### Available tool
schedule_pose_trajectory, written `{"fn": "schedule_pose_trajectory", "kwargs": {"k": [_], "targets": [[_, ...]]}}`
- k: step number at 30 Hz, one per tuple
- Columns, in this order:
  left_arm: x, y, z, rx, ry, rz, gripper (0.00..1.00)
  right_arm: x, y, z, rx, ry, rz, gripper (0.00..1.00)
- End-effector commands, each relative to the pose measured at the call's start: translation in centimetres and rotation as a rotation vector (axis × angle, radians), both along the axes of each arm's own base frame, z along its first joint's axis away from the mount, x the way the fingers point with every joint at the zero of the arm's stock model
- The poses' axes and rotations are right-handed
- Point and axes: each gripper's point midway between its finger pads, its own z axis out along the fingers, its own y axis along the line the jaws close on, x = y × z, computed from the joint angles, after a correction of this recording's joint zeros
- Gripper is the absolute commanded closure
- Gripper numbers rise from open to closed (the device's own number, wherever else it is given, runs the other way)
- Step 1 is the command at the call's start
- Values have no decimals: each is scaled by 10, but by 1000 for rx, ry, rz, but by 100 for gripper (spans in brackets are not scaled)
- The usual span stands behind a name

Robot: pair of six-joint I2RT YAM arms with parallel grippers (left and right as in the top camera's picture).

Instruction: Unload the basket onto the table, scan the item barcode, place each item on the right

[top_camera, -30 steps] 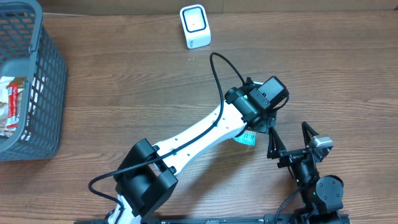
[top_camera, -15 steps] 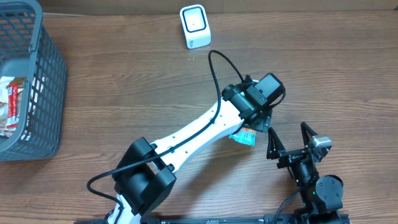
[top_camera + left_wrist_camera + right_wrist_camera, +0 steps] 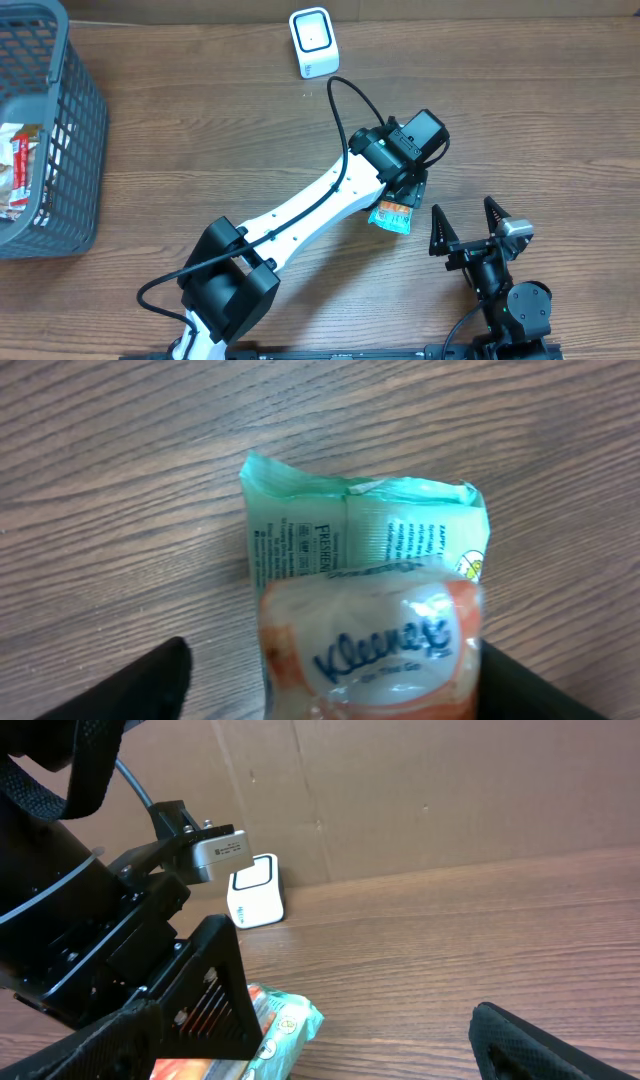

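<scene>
A Kleenex tissue pack [image 3: 392,215], mint green with an orange-and-white label, lies flat on the wooden table. My left gripper [image 3: 408,192] hangs over its far end. In the left wrist view the pack [image 3: 365,560] sits between the two black fingers; the left gripper [image 3: 330,685] is open, with a gap on the left side and the right finger close to the pack's edge. The right gripper [image 3: 461,207] stands open just right of the pack, holding nothing. In the right wrist view the pack [image 3: 290,1025] lies behind a finger of the left gripper. The white barcode scanner [image 3: 314,42] stands at the back.
A grey mesh basket [image 3: 75,120] holding several packets [image 3: 14,170] stands at the left edge. The scanner [image 3: 255,892] sits against a cardboard wall [image 3: 450,790] in the right wrist view. The left arm's black cable [image 3: 345,110] loops above the table.
The left gripper has shifted a little back and left, uncovering more of the tissue pack, and its jaws have narrowed around it. The right arm has not moved.
</scene>
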Motion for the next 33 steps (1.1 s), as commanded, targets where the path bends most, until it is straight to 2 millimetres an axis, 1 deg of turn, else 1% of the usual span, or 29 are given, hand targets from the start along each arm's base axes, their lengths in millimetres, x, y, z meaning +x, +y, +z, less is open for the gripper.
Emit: {"fn": "schedule_pose_trajectory", "kwargs": {"k": [1,4,8,10,11,14,18,22,24,27,29,30,33], "targets": [[5,-3,7,-15,-9,-7,26,1,-3,-2,-4,-3,-13,0],[4,-1,6,-7,-2,-6,26,1,-3,-2,-4,-3,-13,0],[3,1,6,-2,2,-6,32,1,-3,-2,-4,-3,-13,0],[3,1,6,-2,2,-6,34,1,-3,-2,-4,-3,-13,0],[3,1,6,-2,2,-6,37,1,-3,-2,-4,-3,-13,0],[3,1,5,-2,3,-6,37,1,-3,-2,-4,-3,-13,0],[1,-1,5,-10,14,-11,32,1,-3,-2,-4,-3,-13,0],[0,2,5,-1,17,-8,18,1,-3,-2,-4,-3,-13,0],[3,3,5,-2,12,-15,18,1,-3,-2,-4,-3,-14,0],[10,3,14,-25,2,-12,15,1,-3,-2,-4,-3,-13,0],[14,2,26,-68,8,-11,14,1,-3,-2,-4,-3,-13,0],[15,-2,35,-110,21,-28,13,1,-3,-2,-4,-3,-13,0],[13,-4,49,-193,65,-66,14,1,-3,-2,-4,-3,-13,0]]}}
